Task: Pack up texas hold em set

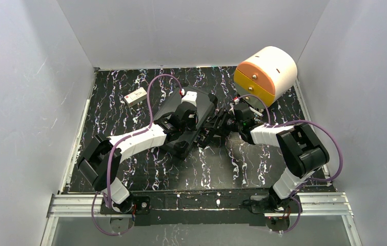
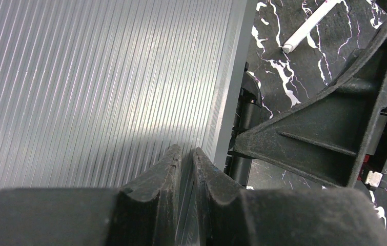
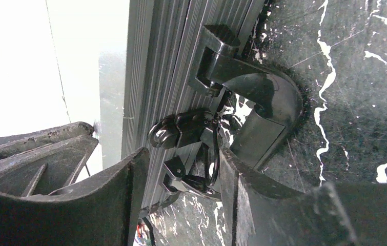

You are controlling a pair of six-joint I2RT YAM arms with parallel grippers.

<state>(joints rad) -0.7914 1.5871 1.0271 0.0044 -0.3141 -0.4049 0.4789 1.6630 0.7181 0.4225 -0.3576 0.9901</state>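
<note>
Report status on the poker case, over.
Left gripper shut, tips at the case lid. Right gripper open, straddling the latch. Case closed. Handle right beside latch; small white box sits outside, far left.

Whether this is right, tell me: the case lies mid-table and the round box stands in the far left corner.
No: the top view shows the round box in the far right corner. The case does lie mid-table.

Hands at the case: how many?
2: left hand, shut, over the ribbed case near its edge; right hand, open, either side of the latch beside the handle. None hidden.
</note>
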